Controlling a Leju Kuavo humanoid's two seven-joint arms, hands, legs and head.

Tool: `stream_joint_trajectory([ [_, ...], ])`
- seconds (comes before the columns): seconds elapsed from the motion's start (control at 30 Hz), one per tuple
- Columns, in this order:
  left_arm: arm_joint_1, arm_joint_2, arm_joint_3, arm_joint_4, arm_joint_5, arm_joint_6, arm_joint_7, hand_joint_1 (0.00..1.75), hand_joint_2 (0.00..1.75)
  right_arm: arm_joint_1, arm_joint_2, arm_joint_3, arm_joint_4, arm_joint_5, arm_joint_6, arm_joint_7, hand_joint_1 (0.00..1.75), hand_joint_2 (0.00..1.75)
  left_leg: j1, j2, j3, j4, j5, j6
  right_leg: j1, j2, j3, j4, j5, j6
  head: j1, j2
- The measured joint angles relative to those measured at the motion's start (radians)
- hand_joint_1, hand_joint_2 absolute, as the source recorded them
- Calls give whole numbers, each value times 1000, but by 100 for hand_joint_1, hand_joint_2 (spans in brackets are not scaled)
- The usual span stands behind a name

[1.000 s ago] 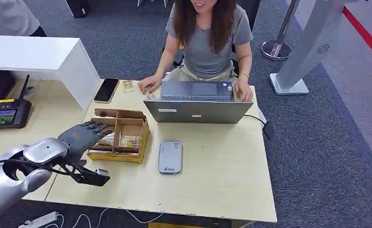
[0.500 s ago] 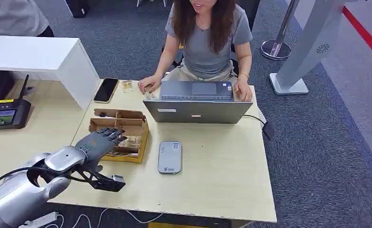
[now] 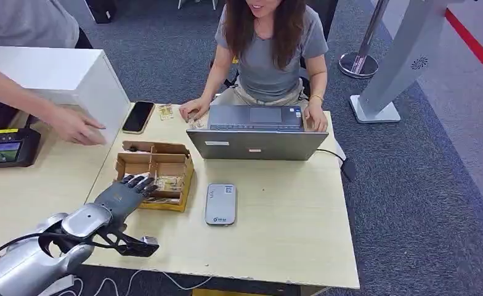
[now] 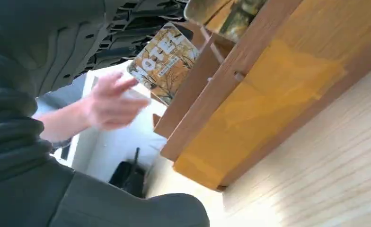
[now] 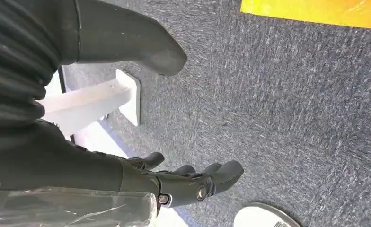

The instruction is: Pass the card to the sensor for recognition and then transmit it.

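We see the left hand [image 3: 123, 196] over the cardboard box [image 3: 154, 175] near the table's [image 3: 276, 228] left edge, fingers on a card [image 4: 163, 62] in it, grip unclear; the right hand [image 5: 183, 182] hangs loosely open above carpet.

The cardboard box [image 3: 156, 176] is showing matt brown walls, its near side glossy with yellow tape. Under it, the table [image 3: 276, 216] is looking like pale, smooth wood grain. Beside the box, the left hand [image 3: 121, 196] is appearing matt dark plastic, its arm [image 3: 23, 268] gleaming polished silver metal.
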Motion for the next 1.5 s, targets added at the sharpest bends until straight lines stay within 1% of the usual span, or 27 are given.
stream_joint_trajectory([
  [0.1,37,-33,38,0,-82,30,11,0,175,2,0,-8,0,0,0,-1,0,175,0,0,0,0,0,0,0,0,0,0,0,0,0,0],
  [0.17,58,-77,70,2,-146,63,22,0,175,4,0,-18,0,0,0,-2,0,175,0,-1,0,0,0,0,0,-2,0,0,0,0,0,0],
  [0.2,66,-100,82,2,-168,69,25,0,175,4,0,-21,0,0,0,-3,0,175,0,-1,-1,0,0,0,0,-2,0,0,0,0,0,0],
  [0.3,85,-148,110,3,-199,76,27,0,175,8,0,-25,0,0,0,-3,0,175,0,0,-1,0,0,0,0,0,0,0,1,1,0,0],
  [0.43,97,-185,138,8,-215,77,22,0,175,12,0,-28,0,0,0,-3,0,175,0,0,-1,0,0,0,0,-1,0,0,1,1,0,0],
  [0.7,119,-233,183,11,-266,102,25,0,175,16,0,-40,0,0,0,-2,0,175,0,-1,-1,0,0,0,0,-1,0,0,0,1,0,0],
  [0.83,128,-248,199,12,-275,103,26,0,175,18,0,-43,0,0,1,-2,0,175,0,-1,-1,0,0,0,0,-2,0,0,0,1,0,0],
  [0.93,130,-255,203,13,-277,103,26,0,175,19,0,-43,0,0,1,-2,0,175,0,-1,-1,0,0,0,0,-2,0,0,1,1,0,0],
  [1.2,151,-264,231,13,-324,83,9,0,175,21,0,-43,0,0,1,-2,0,175,0,-1,-1,0,0,1,0,-1,-1,0,1,1,0,0],
  [1.5,166,-278,254,13,-341,77,3,0,175,21,1,-43,0,0,0,-2,0,175,0,-1,-1,0,0,0,0,-1,-1,0,1,1,0,0],
])
